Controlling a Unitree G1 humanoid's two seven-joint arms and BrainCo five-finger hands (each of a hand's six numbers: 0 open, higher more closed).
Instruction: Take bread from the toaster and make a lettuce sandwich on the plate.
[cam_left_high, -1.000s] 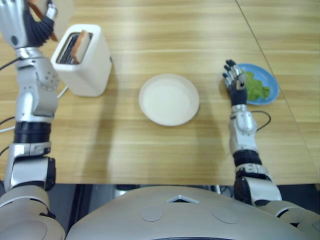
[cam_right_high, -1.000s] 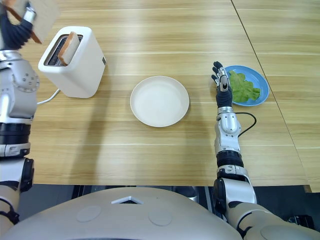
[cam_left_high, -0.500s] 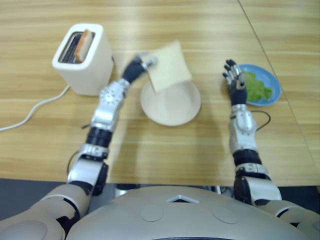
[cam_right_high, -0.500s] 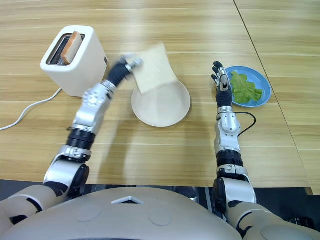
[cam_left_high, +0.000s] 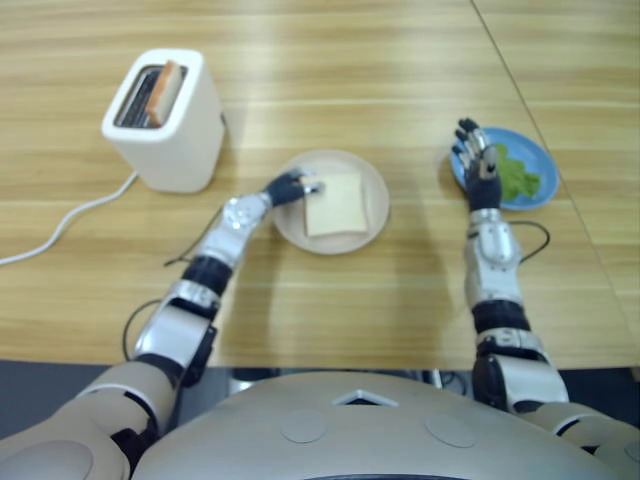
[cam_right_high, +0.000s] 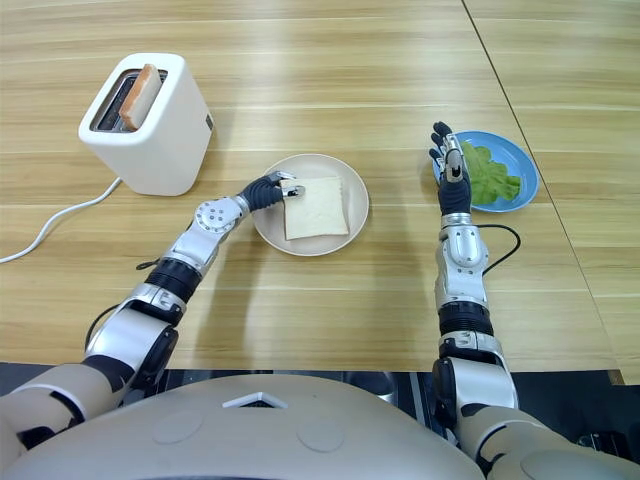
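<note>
A white toaster (cam_right_high: 145, 125) stands at the back left with one bread slice (cam_right_high: 144, 83) sticking up in its slot. The cream plate (cam_right_high: 303, 246) sits mid-table, and a pale bread slice (cam_right_high: 317, 209) lies flat on it. My left hand (cam_right_high: 271, 188) rests on the plate's left rim, fingers curled onto that slice's far-left corner. A blue dish (cam_right_high: 524, 175) at the right holds green lettuce (cam_right_high: 489, 176). My right hand (cam_right_high: 450, 163) stands open, fingers pointing forward, at the dish's left rim, just beside the lettuce.
The toaster's white cord (cam_right_high: 55, 226) trails left across the wooden table (cam_right_high: 330, 90). A thin dark cable (cam_right_high: 503, 243) loops by my right wrist. The table's front edge (cam_right_high: 300, 368) runs close below both forearms.
My left hand came from high above the toaster to the plate, bringing the bread slice down until it lies flat on it. The right hand edged slightly toward the blue dish.
</note>
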